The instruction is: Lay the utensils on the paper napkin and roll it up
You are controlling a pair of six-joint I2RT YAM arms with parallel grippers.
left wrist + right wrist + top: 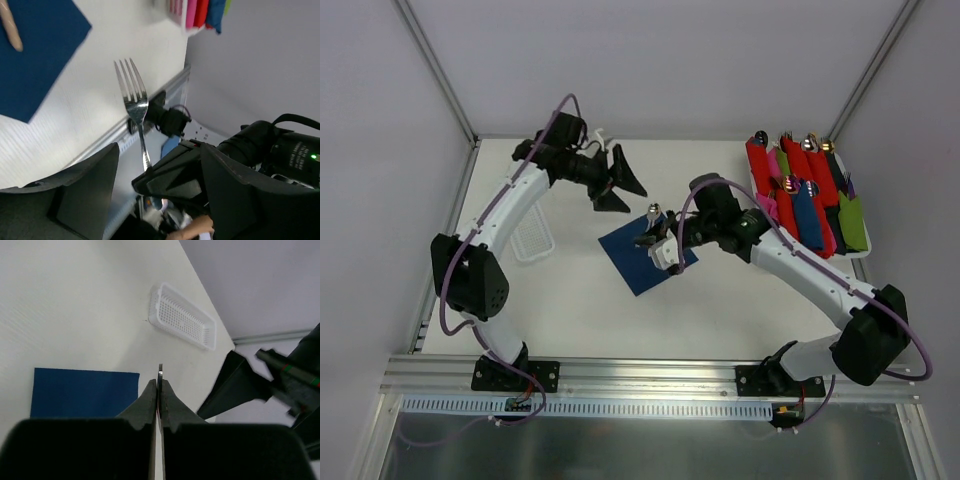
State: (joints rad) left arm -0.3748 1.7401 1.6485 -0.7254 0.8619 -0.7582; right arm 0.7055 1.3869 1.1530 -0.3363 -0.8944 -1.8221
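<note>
right tool [652,228] pinched shut on fork [653,211], over far corner of paper napkin [632,262], mid-surface [740,310] | left tool [630,196] gaping wide, nothing between its fingers | bare room toward near edge

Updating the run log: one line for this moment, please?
left gripper open, nothing between its jaws | right gripper shut on utensil | paper napkin flat, unrolled

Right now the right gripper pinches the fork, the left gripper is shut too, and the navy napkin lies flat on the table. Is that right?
Not quite: the left gripper is open, its fingers spread wide in the top view. The rest holds: the right gripper is shut on the fork, and the navy napkin lies flat on the table.
</note>
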